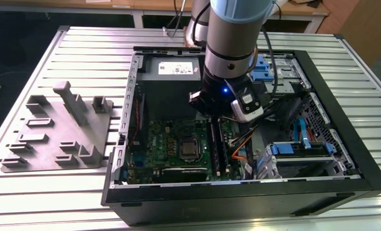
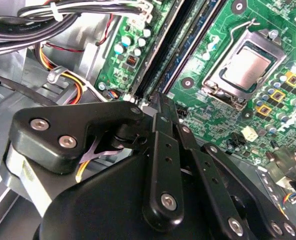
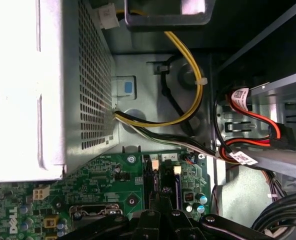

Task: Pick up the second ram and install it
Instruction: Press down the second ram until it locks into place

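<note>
- Your computer case point(image 1: 344, 159) lies open on the slatted metal table point(image 1: 61, 192), with a grey holder tray point(image 1: 59, 132) close beside it toward the exterior view's left.
- Inside, you see the green motherboard point(image 1: 167, 139), with its processor socket point(image 2: 245, 65) beside the long black memory slots point(image 2: 165, 55).
- The silver power supply box point(image 3: 33, 85) sits past the board's edge, cables point(image 3: 188, 75) beside it.
- Your arm reaches down into the case; the gripper point(image 1: 214, 120) sits right over the memory slots.
- Second ram point(image 2: 198, 47): the dark blue-green stick lies along a slot, ahead of the fingers point(image 2: 165, 145).
- Finger state: fully shut, and no grasp is visible.
</note>
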`<control>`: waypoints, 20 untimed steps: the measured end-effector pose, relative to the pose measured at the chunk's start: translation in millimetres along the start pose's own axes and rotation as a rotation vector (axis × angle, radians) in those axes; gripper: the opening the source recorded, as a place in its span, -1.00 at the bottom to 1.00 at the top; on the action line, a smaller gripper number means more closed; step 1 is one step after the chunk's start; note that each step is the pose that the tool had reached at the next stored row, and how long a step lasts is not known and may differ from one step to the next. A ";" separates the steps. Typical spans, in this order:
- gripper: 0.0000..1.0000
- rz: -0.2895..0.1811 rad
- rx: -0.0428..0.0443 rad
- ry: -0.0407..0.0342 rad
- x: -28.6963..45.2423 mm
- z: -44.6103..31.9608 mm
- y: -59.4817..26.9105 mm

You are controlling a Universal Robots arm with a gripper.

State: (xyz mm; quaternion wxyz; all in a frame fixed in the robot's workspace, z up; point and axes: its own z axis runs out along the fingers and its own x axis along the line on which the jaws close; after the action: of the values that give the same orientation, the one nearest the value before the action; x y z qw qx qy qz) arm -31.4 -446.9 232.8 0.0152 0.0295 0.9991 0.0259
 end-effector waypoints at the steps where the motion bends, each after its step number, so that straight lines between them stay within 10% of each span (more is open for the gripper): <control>1: -0.79 0.000 0.0001 0.0000 0.1 0.6 0.0; 20: -0.79 0.000 0.0001 0.0000 0.3 4.1 -0.2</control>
State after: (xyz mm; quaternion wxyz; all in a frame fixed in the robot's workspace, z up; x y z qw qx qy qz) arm -31.5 -446.9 228.7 0.0152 0.0295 0.9991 0.0259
